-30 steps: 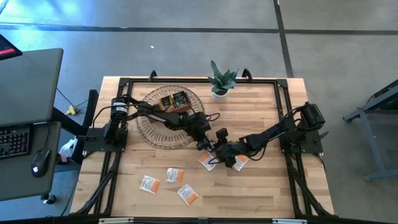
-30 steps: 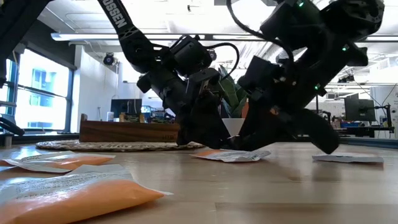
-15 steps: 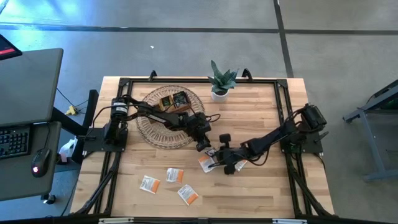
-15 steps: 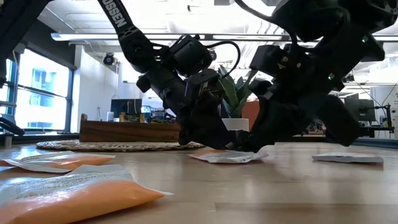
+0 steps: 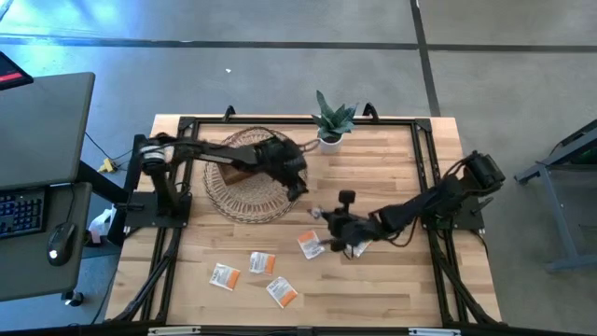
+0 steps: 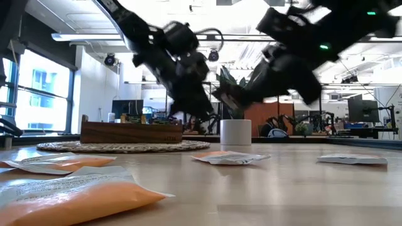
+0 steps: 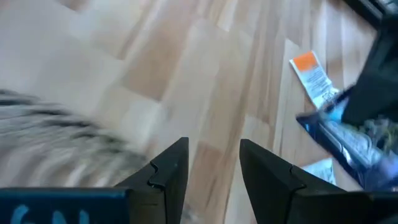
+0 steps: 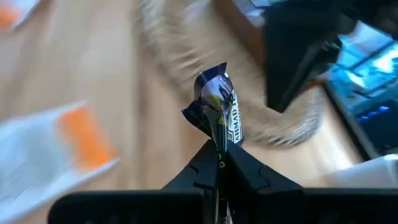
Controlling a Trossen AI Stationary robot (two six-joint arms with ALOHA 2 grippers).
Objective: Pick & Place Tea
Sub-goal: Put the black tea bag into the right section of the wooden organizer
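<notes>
Right gripper (image 8: 219, 163) is clamped on a dark tea sachet (image 8: 217, 112), pinching its lower edge so it stands up crumpled between the closed jaws. From above, the right gripper (image 5: 328, 220) sits lifted over the middle of the worktop (image 5: 392, 289), just past an orange-and-white sachet (image 5: 311, 245) lying flat; a second pale sachet (image 5: 360, 245) lies partly under the arm.

Left gripper (image 7: 213, 165) has jaws apart with nothing between them, over bare wood at the edge of the woven mat (image 5: 250, 175). In the high view the left gripper (image 5: 297, 179) is at the mat's right rim, near the potted plant (image 5: 331, 121). The left wrist view catches the dark sachet (image 7: 348, 140) held by the other arm, with an orange-and-white one (image 7: 314, 78) on the wood beyond it.

The wooden tray (image 5: 261, 151) sits on the mat, partly covered by the left arm; contents not readable. Three more orange-and-white sachets lie loose toward the front of the worktop: one (image 5: 224, 276), one (image 5: 262, 263), one (image 5: 282, 292). The low view shows two of them close up at the front (image 6: 81, 191) and a flat one mid-worktop (image 6: 229, 157).
</notes>
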